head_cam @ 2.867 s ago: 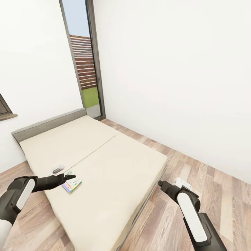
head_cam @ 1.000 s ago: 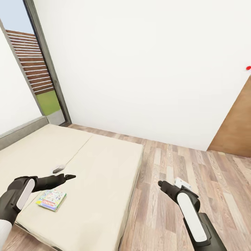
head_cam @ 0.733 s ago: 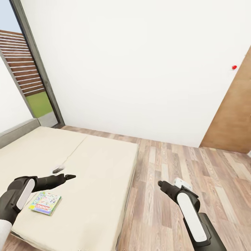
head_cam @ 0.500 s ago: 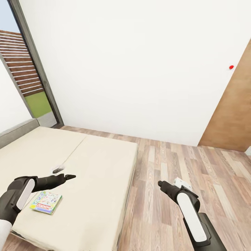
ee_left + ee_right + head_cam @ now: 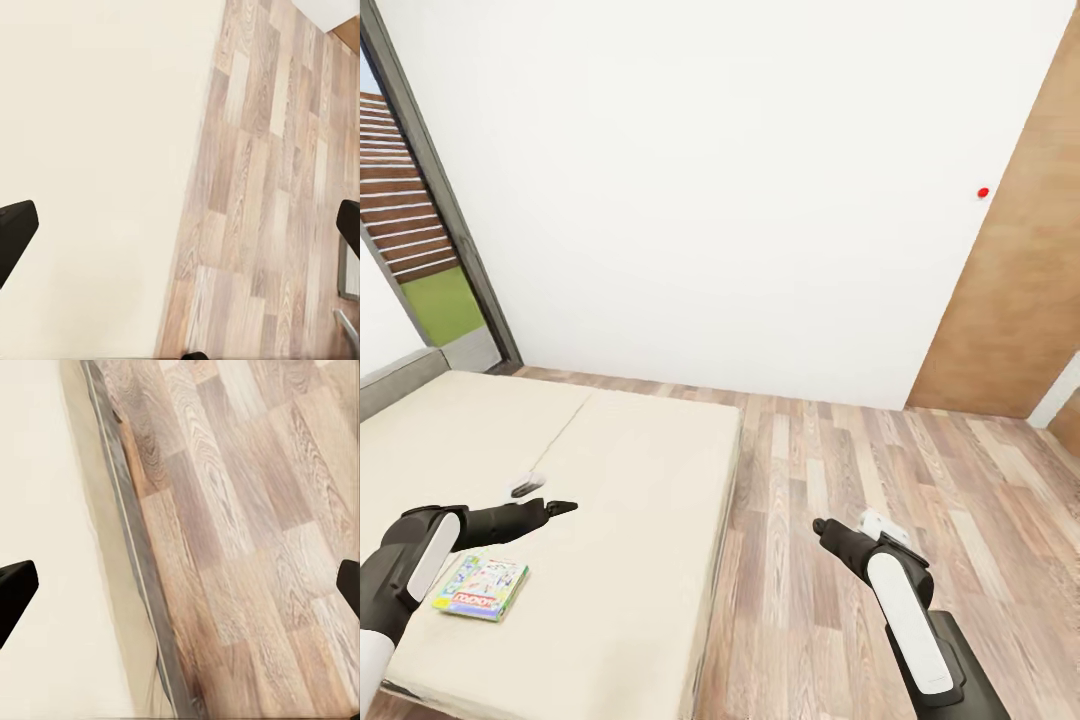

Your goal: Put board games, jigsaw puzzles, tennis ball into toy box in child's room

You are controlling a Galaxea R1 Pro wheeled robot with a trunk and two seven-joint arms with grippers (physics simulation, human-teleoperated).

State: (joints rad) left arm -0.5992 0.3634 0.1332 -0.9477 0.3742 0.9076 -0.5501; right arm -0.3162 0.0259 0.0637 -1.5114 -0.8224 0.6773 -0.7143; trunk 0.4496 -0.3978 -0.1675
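board game [image 5: 480,588], a flat cartoon-covered box, lies on the beige sheet of the bed [image 5: 620,470], close to the bed's near edge and touched by nothing. the left gripper [image 5: 563,508] hangs above the bed just past the box, toward the bed's middle, not in contact with it. in the left wrist view its two dark fingertips [image 5: 15,232] sit far apart at the frame's edges, so the jaws are spread wide with only sheet and floor between them. the right gripper [image 5: 820,525] is off the bed's side, over the wood-plank floor [image 5: 880,470]; in the right wrist view its fingertips [image 5: 16,589] are likewise wide apart, spread and holding nothing, with the bed's grey frame edge [image 5: 142,585] running between them.

against the earlier frames the whole head view has swung: the tall window [image 5: 420,260] has slid toward the picture's edge, the brown wooden door [image 5: 1015,290] and the red dot [image 5: 983,192] on the wall beside it have come further in, and the board game appears shifted toward the picture's lower corner. that is camera motion; both arms sit in the same pose in the picture as before.
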